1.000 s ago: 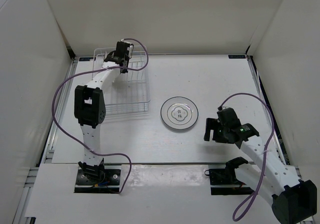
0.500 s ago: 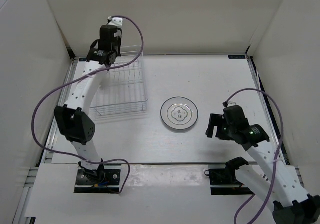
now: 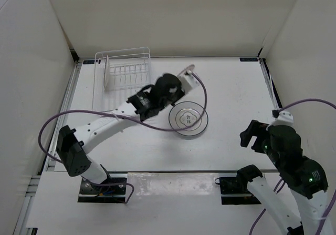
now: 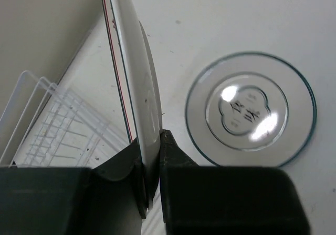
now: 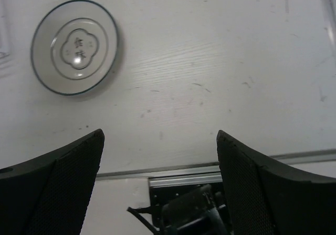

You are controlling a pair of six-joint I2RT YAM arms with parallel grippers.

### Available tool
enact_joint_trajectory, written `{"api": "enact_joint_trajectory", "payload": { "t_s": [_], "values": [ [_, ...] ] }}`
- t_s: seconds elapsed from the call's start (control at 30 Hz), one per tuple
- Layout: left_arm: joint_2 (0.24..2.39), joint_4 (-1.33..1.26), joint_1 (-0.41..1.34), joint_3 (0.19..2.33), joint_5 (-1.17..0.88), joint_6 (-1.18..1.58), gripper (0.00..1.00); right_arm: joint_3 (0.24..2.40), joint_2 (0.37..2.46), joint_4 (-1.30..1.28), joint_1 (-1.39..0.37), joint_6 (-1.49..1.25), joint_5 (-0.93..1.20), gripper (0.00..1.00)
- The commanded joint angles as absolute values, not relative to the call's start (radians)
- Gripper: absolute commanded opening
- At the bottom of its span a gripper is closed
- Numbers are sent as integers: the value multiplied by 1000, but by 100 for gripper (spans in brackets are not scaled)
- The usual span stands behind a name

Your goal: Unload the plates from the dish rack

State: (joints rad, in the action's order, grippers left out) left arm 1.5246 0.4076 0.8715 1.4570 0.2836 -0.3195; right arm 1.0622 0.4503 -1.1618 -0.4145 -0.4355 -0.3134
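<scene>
At the table's (image 3: 231,88) 10 o'clock corner sits the dish rack (image 3: 126,69), its long axis running 12 to 6 in the top view. Near the centre the flat plate (image 3: 188,119) lies face up, with its scalloped mark showing. At its 12 o'clock, off the table, the second plate (image 3: 187,69) stands on edge, its thin profile running 8 to 2. The left gripper (image 4: 152,145) is clamped on its lower rim. At the flat plate's 4 o'clock, well apart, the right gripper (image 5: 159,135) hangs with jaws wide apart, holding nothing.
</scene>
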Motion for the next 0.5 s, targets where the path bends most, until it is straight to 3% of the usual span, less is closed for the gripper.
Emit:
{"api": "enact_joint_trajectory", "payload": {
  "t_s": [0.0,0.2,0.4,0.47],
  "values": [
    [1532,310,951,1384,426,-501,3,1037,379,-1253,-413,-407,-486,89],
    [1640,108,1120,1217,598,-655,3,1025,324,-1269,-419,-400,-558,89],
    [1805,-90,1219,1192,756,-802,3,1008,298,-1287,-417,-373,-594,86],
    [1868,-168,1233,1193,773,-828,9,986,264,-1252,-413,-356,-584,86]
  ]
}}
